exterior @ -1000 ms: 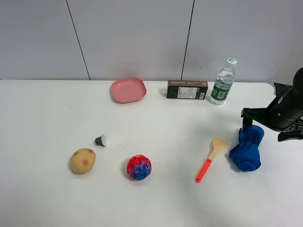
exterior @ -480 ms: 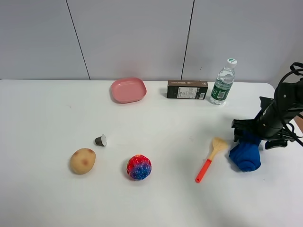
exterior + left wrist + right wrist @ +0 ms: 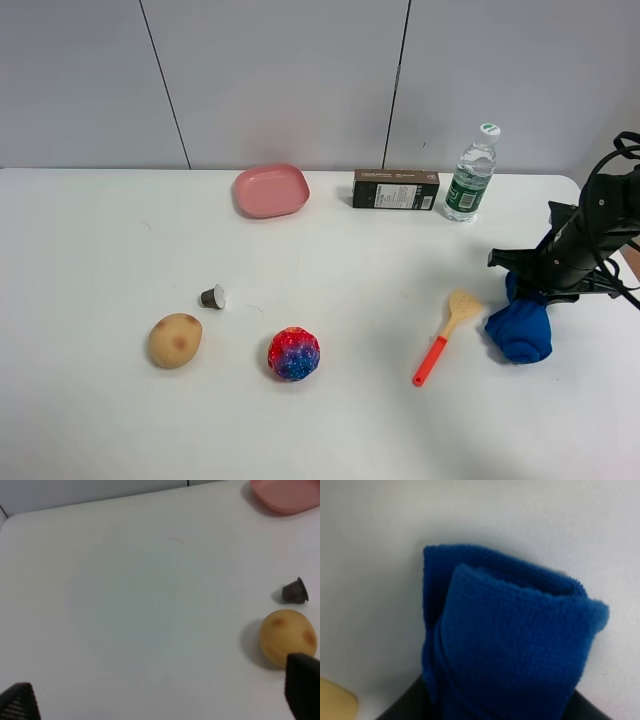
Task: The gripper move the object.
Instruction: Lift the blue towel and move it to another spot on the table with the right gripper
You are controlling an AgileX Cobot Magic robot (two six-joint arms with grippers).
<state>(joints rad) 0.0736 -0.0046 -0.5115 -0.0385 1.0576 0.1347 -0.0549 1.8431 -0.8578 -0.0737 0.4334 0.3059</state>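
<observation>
Our right gripper [image 3: 524, 277] sits low at the blue towel [image 3: 520, 336] end for a grab, though we can't tell if it's clamped

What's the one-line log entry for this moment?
right jaws: at towel, closure unclear | left jaws: open, potato in view | towel: on table

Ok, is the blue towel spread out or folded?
Folded. The towel shows stacked rolled layers in the right wrist view and sits as a compact lump beside the spatula.
</observation>
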